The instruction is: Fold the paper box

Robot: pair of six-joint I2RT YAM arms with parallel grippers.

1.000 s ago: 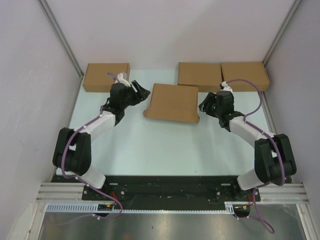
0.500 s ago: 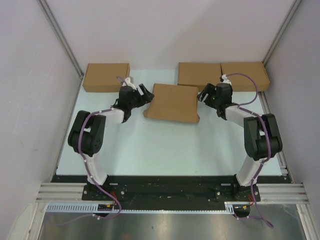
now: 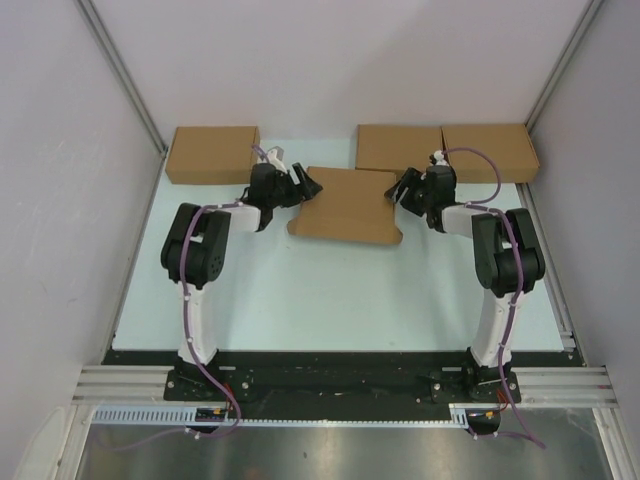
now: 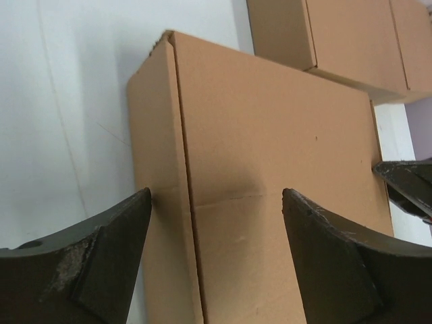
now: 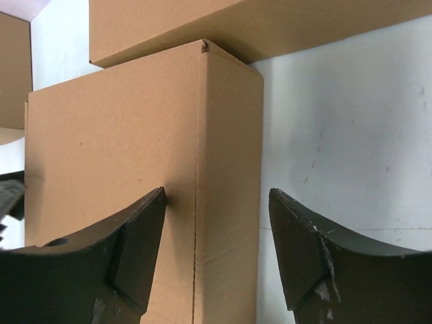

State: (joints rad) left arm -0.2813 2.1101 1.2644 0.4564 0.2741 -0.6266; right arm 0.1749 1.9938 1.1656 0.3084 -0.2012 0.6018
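Closed paper box [image 3: 345,205] lies flat at mid-bench [image 3: 320,290] toward the far edge, near three other boxes [image 3: 212,153]. Left gripper [image 3: 305,187] is at its left end and right gripper [image 3: 400,188] at its right end, both with jaws wide, straddling the box's side edges.

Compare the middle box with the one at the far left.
The middle box looks larger and lies slightly askew; the far-left box sits square. The middle box has the left gripper and right gripper open at its two sides; the far-left box stands alone. Both are plain brown cardboard, closed.
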